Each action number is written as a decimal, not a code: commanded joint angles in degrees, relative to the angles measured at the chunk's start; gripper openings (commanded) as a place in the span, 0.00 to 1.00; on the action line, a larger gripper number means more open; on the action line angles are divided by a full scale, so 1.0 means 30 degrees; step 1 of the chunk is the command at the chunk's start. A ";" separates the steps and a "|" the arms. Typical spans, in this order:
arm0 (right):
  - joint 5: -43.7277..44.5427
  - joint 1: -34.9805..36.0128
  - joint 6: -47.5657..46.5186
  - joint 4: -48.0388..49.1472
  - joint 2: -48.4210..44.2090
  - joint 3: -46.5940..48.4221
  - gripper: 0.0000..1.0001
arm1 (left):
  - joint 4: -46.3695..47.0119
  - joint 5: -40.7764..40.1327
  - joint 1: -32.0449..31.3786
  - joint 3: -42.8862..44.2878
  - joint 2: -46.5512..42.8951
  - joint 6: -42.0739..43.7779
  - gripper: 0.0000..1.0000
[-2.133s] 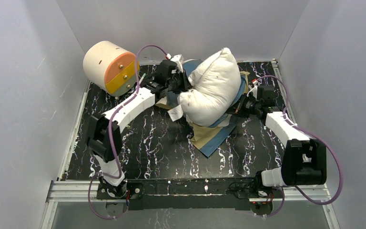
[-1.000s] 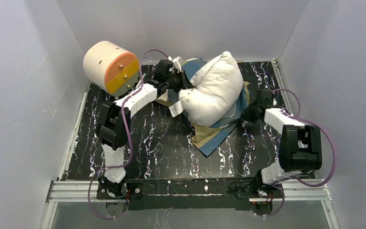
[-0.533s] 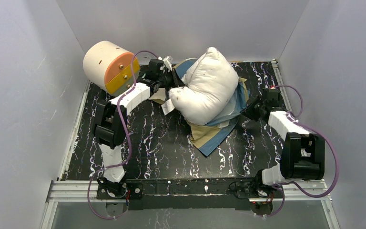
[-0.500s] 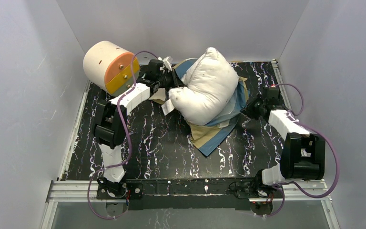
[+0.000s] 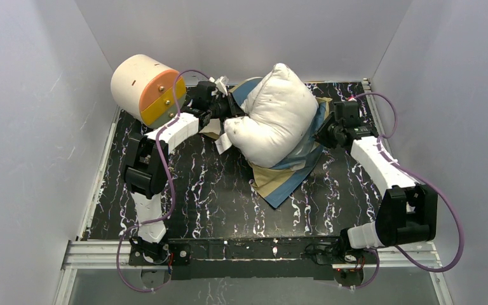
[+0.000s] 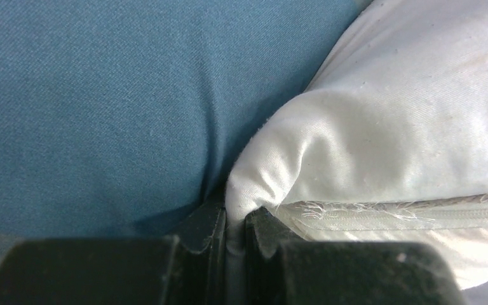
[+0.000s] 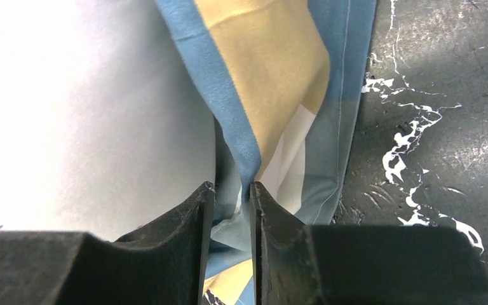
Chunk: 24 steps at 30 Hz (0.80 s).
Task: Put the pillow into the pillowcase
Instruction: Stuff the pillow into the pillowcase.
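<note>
The left jaws are closed to a sliver on a puckered corner of the pillow [image 6: 387, 127]. The white cloth is squeezed between the two black fingers [image 6: 204, 230], just above a frayed seam. Blue fabric of the pillowcase [image 6: 101, 108] fills the wrist view on the other side of that corner and lies against it. I cannot tell whether any of the blue cloth is caught in the pinch.

The right jaws stand narrowly parted. The blue hem of the pillowcase runs down into the gap between them, and the cloth there shows no crease of a pinch. In that wrist view the pillow bulges to the left of the hem. Tan, cream and blue blocks hang to its right, and beyond them is the black, white-veined worktop [image 7: 432, 127].

From above, the left arm [image 5: 178, 130] reaches to the pillow's far left end and the right arm [image 5: 375, 159] to its right side, so the pillow sits between the two wrists. The pillow lies at the far middle of the worktop, plump and bent, resting on the pillowcase with its upper face bare. The pillowcase spreads out from under it towards the near side, and a blue part rises behind its far left end.

A cream cylinder with an orange and yellow face [image 5: 147, 89] lies on its side in the far left corner, close to the left arm and apart from the pillow.
</note>
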 commanded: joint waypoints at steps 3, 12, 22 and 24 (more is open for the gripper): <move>0.2459 0.1752 0.0225 -0.2095 0.0144 0.1968 0.36 | -0.4140 -0.6040 0.0806 -0.1761 0.2146 0.1510 0.00; 0.3094 0.2945 0.0859 -0.1578 -0.0120 0.1991 0.35 | -0.4100 -0.6080 0.0815 -0.1663 0.2049 0.1632 0.00; 0.5914 0.2924 0.1766 -0.3361 0.4482 0.3540 0.51 | -0.3823 -0.5828 0.0780 -0.2447 0.1486 0.1591 0.00; 0.6306 0.2936 0.1952 -0.3780 0.5377 0.4146 0.51 | -0.3830 -0.5813 0.0770 -0.2512 0.1448 0.1618 0.00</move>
